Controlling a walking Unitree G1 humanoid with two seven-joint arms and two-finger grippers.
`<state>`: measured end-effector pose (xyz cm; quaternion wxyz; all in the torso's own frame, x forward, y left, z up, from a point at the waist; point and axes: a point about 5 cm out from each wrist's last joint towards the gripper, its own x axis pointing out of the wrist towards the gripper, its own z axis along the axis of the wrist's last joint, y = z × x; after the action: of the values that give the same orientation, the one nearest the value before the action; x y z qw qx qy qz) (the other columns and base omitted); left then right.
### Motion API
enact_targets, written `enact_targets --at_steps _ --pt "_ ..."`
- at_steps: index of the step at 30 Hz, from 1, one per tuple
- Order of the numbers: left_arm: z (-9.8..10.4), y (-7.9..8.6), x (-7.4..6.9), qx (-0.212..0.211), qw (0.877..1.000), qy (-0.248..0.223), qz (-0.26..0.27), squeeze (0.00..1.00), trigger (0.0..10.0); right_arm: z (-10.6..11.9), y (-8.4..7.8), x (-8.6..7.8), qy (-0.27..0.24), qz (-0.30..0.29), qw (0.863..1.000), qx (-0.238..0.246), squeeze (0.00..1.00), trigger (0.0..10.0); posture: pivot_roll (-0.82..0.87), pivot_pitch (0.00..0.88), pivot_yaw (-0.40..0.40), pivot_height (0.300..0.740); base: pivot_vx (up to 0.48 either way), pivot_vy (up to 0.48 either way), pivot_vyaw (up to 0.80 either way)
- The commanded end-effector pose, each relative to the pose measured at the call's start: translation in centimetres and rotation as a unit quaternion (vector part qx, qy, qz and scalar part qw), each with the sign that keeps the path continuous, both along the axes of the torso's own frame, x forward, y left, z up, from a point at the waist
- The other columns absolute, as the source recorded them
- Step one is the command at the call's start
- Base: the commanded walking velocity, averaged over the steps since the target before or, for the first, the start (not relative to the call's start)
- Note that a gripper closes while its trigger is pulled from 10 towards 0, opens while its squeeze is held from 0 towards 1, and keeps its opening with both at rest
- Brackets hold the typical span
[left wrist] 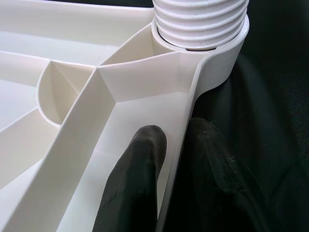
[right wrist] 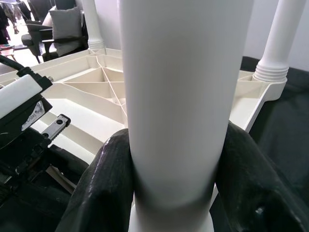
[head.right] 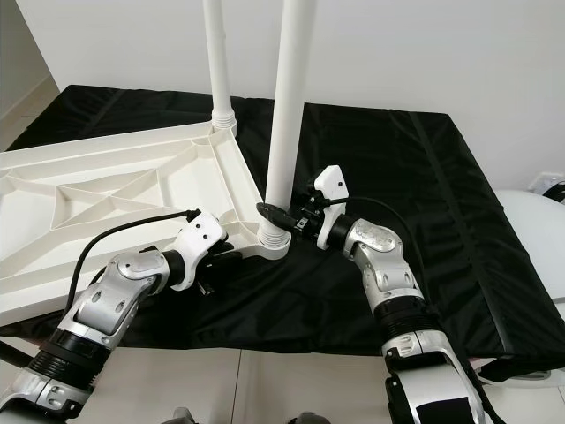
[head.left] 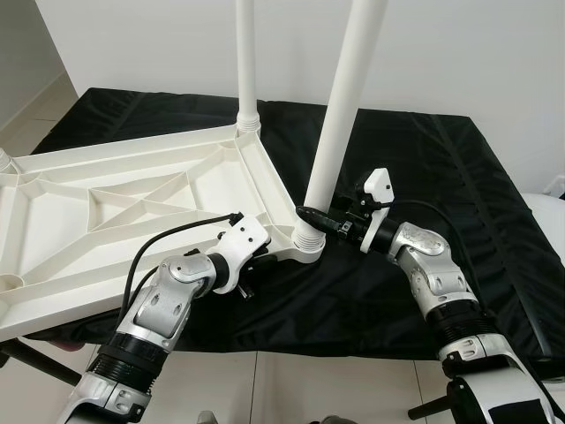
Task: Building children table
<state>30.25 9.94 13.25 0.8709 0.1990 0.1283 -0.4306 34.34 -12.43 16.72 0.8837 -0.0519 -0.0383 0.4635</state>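
Note:
A white plastic tabletop (head.left: 132, 190) lies upside down on a black cloth, its ribbed underside up. Three white legs stand upright in its corner sockets: two far ones (head.left: 247, 62) and a near one (head.left: 340, 124). My right gripper (head.left: 311, 218) is shut on the near leg (right wrist: 178, 96) just above its threaded base, one finger on each side. My left gripper (head.left: 265, 256) pinches the tabletop's rim (left wrist: 181, 130) close to that socket, with one finger (left wrist: 137, 174) inside the rim and the other outside.
The black cloth (head.left: 424, 168) covers a low surface with open room to the right. A white wall stands behind. Pale tiled floor (head.left: 291, 389) lies in front. A white rounded object (head.right: 530, 230) sits at the far right edge.

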Motion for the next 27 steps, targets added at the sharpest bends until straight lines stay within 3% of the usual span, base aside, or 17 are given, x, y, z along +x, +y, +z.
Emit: enact_targets --at_steps 1,11,19,27 --pt "3.2 -1.0 -0.2 -0.023 0.997 -0.067 -0.034 0.00 10.0 -4.2 -0.7 -0.6 0.091 -0.017 0.995 -0.048 0.00 10.0 -0.02 0.045 -0.017 0.740 0.000 0.000 0.00" --pt "3.3 -1.0 -0.3 -0.020 0.997 -0.074 -0.031 0.00 10.0 -5.5 -1.0 -1.2 0.099 -0.020 0.993 -0.059 0.00 10.0 -0.02 0.045 -0.016 0.740 0.000 0.000 0.00" --pt "3.4 -1.0 -0.3 -0.021 0.997 -0.074 -0.032 0.00 10.0 -5.2 -1.1 -1.9 0.061 -0.052 0.997 -0.022 0.00 10.0 -0.03 0.041 -0.016 0.740 0.000 0.000 0.00" --pt "3.4 -1.1 -0.3 -0.021 0.997 -0.074 -0.032 0.00 10.0 -5.3 -1.4 -2.2 0.060 -0.068 0.996 -0.012 0.00 10.0 -0.03 0.036 -0.015 0.740 0.000 0.000 0.00"
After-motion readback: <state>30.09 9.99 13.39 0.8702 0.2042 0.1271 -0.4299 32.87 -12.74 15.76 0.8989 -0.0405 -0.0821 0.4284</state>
